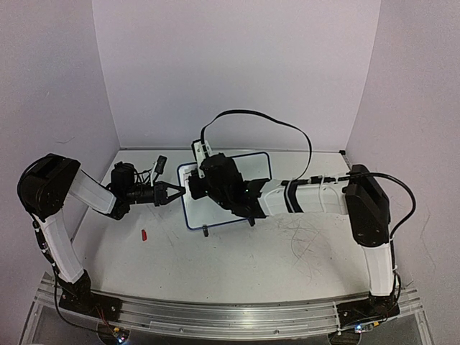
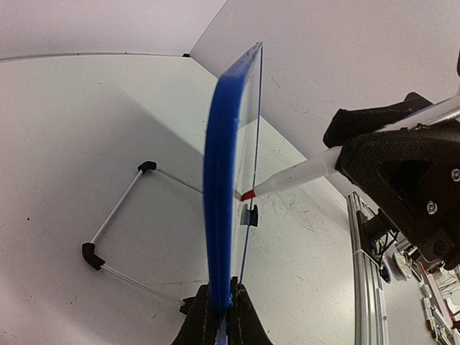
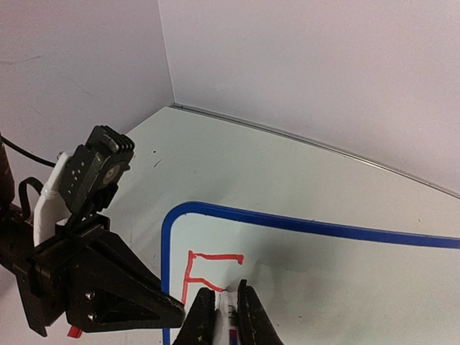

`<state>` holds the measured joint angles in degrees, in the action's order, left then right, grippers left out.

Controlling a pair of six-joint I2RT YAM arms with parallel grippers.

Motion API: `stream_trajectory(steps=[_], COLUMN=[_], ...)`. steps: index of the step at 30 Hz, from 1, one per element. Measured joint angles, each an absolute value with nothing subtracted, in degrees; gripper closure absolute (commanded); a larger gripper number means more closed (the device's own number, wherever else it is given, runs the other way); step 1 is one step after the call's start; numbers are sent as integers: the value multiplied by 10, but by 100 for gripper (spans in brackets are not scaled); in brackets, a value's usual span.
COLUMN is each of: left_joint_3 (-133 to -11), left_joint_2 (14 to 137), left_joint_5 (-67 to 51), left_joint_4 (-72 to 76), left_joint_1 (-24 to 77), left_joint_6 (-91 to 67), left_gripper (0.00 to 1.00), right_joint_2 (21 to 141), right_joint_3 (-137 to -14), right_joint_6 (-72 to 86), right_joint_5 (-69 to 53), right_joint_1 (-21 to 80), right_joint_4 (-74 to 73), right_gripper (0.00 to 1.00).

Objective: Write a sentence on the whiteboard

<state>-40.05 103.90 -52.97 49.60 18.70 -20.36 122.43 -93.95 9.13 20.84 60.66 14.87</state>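
A small red object (image 1: 144,235) lies on the scuffed white table (image 1: 237,266).

Blue-framed whiteboard (image 3: 323,287) standing, red F (image 3: 194,282) top-left

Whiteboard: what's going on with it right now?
The left fingers clamp the whiteboard at its edge, steadying it. The right fingers hold a marker, its red tip against the board. Only a red "F" is written, so the sentence has barely begun.
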Motion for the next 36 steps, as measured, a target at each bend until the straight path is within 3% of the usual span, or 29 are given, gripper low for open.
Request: stream_trajectory(steps=[7, 36], left_joint_3=[-401, -401], left_joint_2=[1039, 1036], left_joint_5=[-534, -534], left_joint_4=[497, 495], left_joint_1=[187, 187], left_joint_6=[-200, -197], left_gripper=[100, 100], right_joint_2=[1148, 1172], right_joint_3=[-844, -866], right_joint_6=[100, 114], right_joint_5=[160, 122], right_joint_1=[586, 569], right_joint_4=[178, 186], right_gripper=[100, 100])
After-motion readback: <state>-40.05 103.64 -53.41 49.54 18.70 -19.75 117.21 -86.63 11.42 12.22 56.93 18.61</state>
